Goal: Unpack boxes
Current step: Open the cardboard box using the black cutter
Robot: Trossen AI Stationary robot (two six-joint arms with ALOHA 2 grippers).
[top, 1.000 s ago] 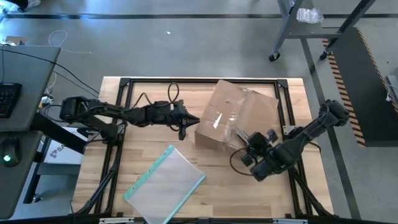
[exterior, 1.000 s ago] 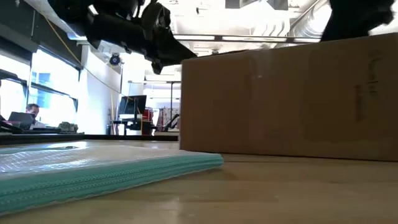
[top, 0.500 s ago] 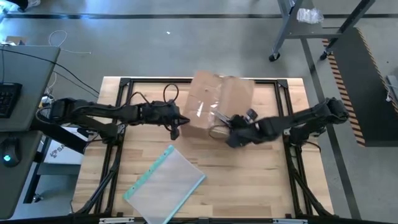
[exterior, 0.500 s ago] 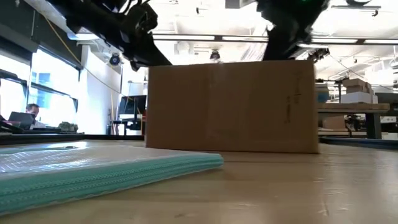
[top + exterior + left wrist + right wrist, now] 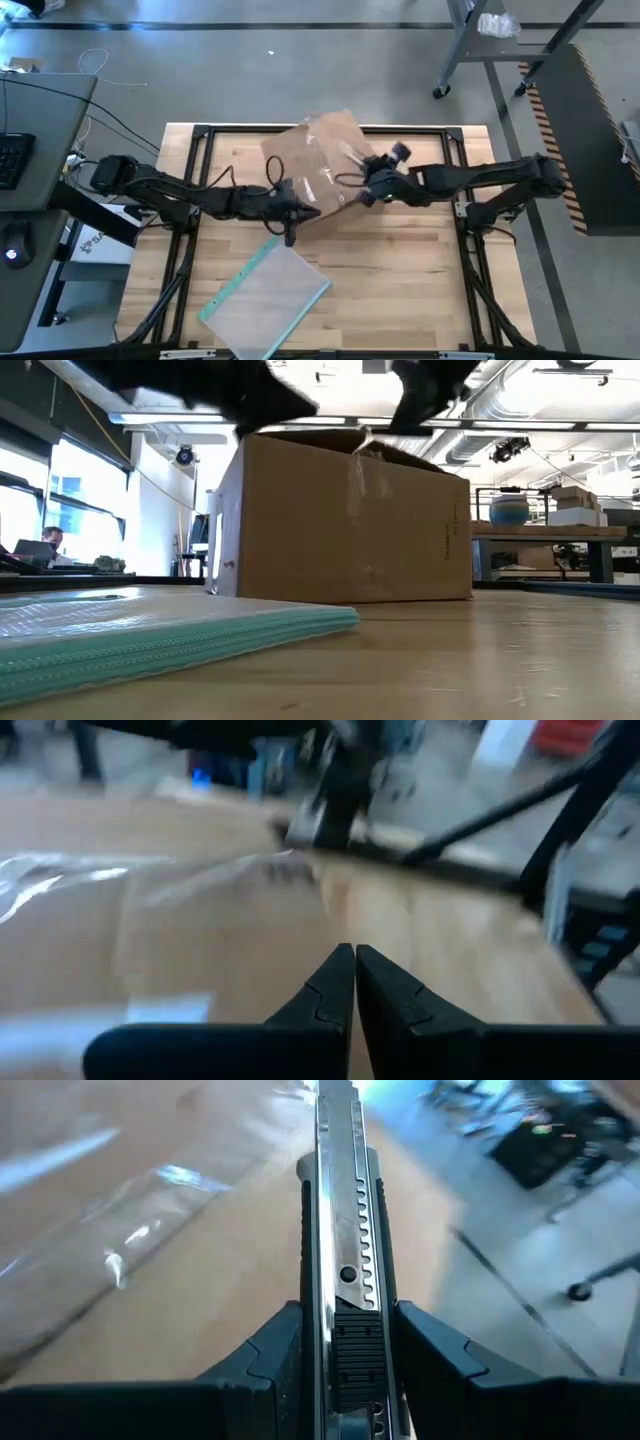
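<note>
High view: brown cardboard box (image 5: pixel 318 165) at the table's (image 5: pixel 400 290) far middle, turned askew, taped seam up. Left gripper (image 5: pixel 291 212) just beside the box's near edge, fingers pressed together, empty. Right gripper (image 5: pixel 362 185) over the box's right side, clamped on a utility knife (image 5: pixel 338 1250).

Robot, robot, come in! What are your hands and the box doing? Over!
Left gripper shut, empty, at the box. Right gripper shut on box cutter, over taped seam. Pouch lies apart, nothing blocking.
</note>
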